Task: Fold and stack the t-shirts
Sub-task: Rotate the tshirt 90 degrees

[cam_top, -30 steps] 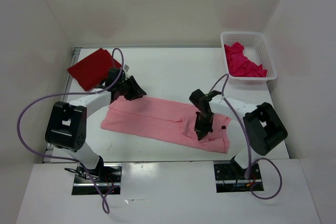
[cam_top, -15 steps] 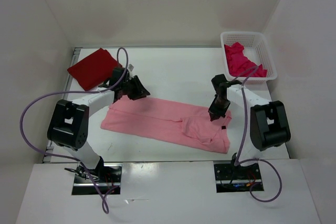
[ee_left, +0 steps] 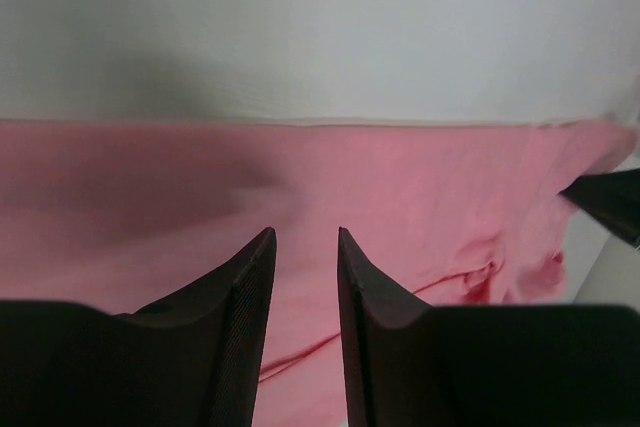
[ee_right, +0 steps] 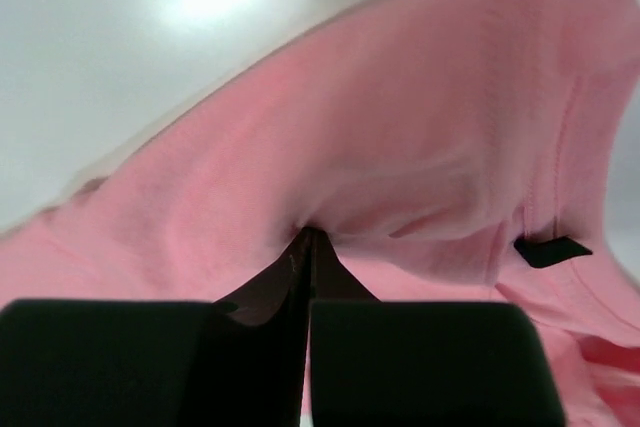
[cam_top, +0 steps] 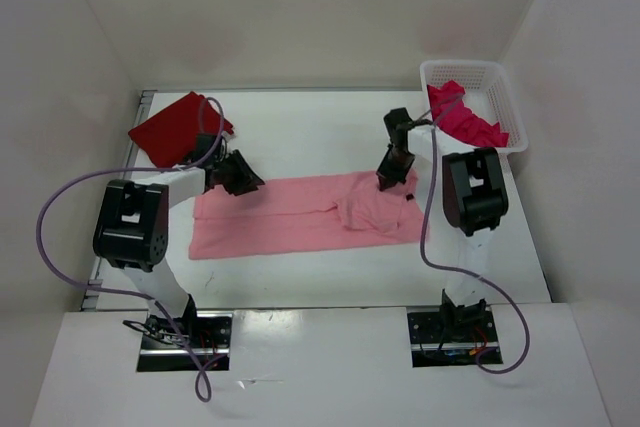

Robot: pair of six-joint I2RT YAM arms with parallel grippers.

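three tees, pink tee on white tabletop, red tee at 10, magenta tee in one basket at 2, my left claw narrow, right claw pinching pink tee, white walls

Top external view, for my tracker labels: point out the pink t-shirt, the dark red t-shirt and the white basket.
pink t-shirt (cam_top: pixel 280 222), top external view, middle of its body.
dark red t-shirt (cam_top: pixel 170 129), top external view, centre of cloth.
white mesh basket (cam_top: pixel 503 97), top external view, right wall.
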